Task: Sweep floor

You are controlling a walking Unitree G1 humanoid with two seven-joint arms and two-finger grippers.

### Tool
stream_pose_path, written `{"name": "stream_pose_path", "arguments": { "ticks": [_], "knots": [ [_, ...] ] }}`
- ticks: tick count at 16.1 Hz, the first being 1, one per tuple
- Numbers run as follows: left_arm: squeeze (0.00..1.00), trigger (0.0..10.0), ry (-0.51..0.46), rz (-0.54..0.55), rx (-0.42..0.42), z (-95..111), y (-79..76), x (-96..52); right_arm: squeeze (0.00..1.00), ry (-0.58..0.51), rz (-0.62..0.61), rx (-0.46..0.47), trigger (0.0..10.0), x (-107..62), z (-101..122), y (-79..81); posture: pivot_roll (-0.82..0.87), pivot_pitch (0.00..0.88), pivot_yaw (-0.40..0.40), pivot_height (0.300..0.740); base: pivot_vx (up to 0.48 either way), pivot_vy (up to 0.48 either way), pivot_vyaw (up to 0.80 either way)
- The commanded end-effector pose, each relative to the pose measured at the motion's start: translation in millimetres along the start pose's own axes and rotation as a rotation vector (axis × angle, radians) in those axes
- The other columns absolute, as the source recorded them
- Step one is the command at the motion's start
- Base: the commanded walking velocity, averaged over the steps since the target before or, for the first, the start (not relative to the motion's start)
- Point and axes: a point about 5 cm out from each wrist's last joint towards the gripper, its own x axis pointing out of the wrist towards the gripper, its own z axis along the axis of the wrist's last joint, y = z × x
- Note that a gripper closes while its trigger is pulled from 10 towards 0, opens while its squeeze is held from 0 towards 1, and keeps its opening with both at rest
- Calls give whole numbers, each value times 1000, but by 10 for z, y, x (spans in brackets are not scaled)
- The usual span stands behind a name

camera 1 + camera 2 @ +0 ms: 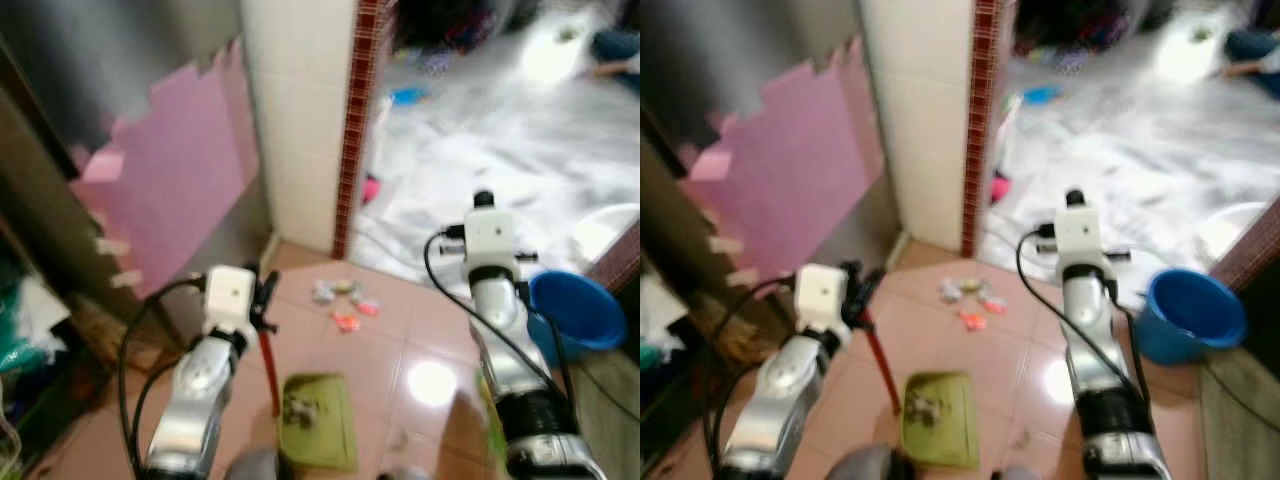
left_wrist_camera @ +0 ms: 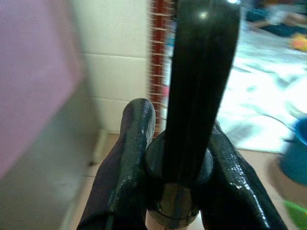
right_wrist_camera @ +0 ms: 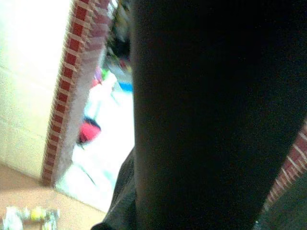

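Dustpan (image 1: 318, 420) on tiles | left claw (image 2: 175, 158) clamped on its black handle (image 2: 199, 86) | right claw: cannot tell

Lived-in home, doorway corner between rooms. Glossy pink floor tiles (image 1: 420, 340), white tiled wall (image 1: 300, 110) with red brick-pattern edge strip (image 1: 357, 120), pink sheet taped to the grey metal surface, blue plastic basin (image 1: 572, 312), white-grey marble floor in the next room.
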Motion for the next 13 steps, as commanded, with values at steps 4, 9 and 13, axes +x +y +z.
{"name": "stream_pose_path", "arguments": {
  "ticks": [4,9,13],
  "knots": [
    [0,10000,30,-73,4,-33,-109,110,0,54,7,78,10000,30,-25,23,12,0,-3,740,0,0,0],
    [0,10000,35,-70,7,-34,-89,167,0,77,37,135,10000,33,-18,127,14,0,-1,740,0,0,0],
    [0,10000,68,-51,-1,-97,-83,220,0,59,137,401,10000,47,153,331,13,0,-3,740,0,0,0]
  ]
}}
